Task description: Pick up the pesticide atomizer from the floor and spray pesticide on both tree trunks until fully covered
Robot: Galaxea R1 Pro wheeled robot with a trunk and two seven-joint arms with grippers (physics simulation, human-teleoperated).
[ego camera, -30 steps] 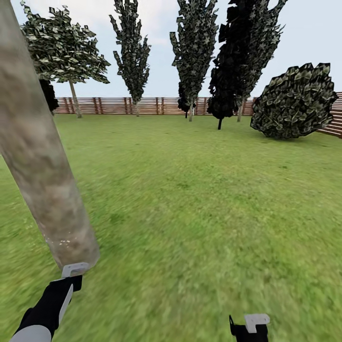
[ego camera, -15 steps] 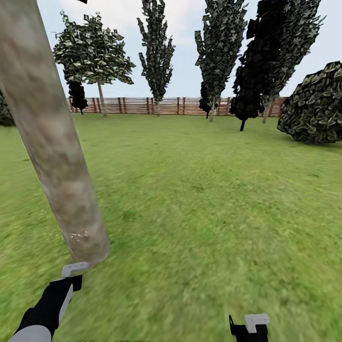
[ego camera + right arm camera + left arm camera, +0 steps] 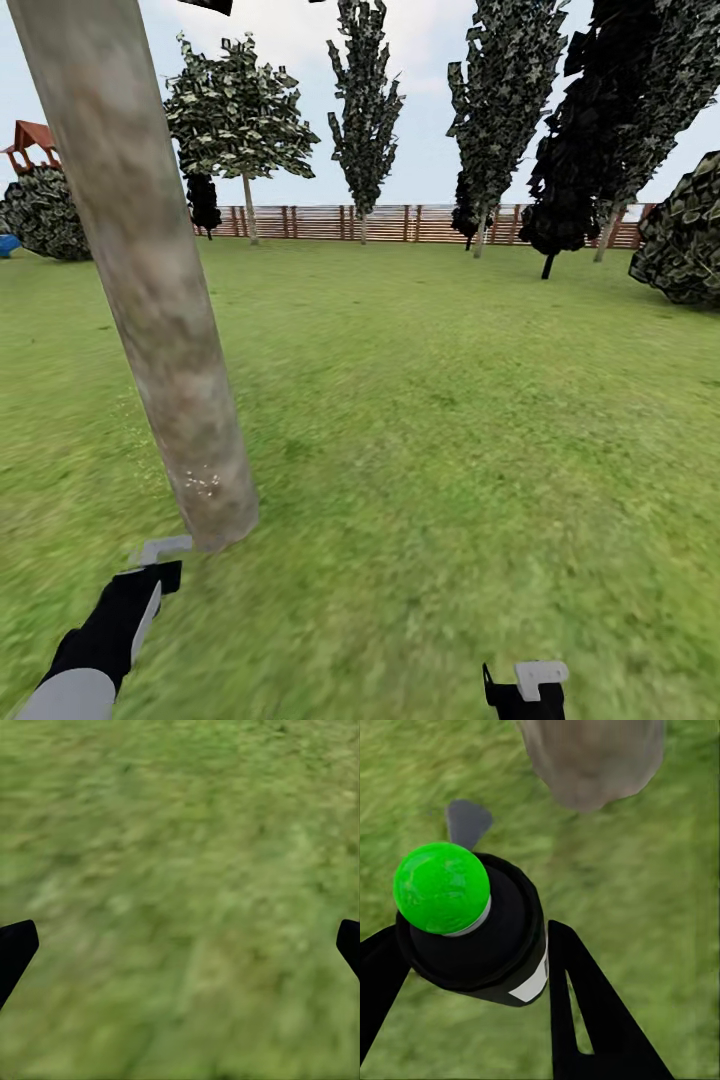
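Note:
A thick, mottled grey-tan tree trunk (image 3: 150,270) leans up from the lawn at the left of the head view, and its base (image 3: 589,757) is close ahead in the left wrist view. My left gripper (image 3: 160,555) sits just short of that base. It (image 3: 472,971) is shut on the pesticide atomizer (image 3: 472,922), a small dark bottle with a white band and a round tip that shows green. My right gripper (image 3: 530,685) hangs low at the right over grass; its fingertips (image 3: 15,949) stand far apart and it (image 3: 180,945) is open with nothing in it.
Green lawn (image 3: 450,400) spreads ahead to a reddish slat fence (image 3: 400,222). Several dark-leaved trees (image 3: 365,100) stand along it, with a round bush (image 3: 690,245) at the right. A red-roofed play structure (image 3: 28,140) and another bush (image 3: 45,215) are at the far left.
The whole view has swung left, so the trunk and far trees sit further right in the picture and the red-roofed structure has come in. My right gripper holds the same pose; the left has moved slightly up and forward.

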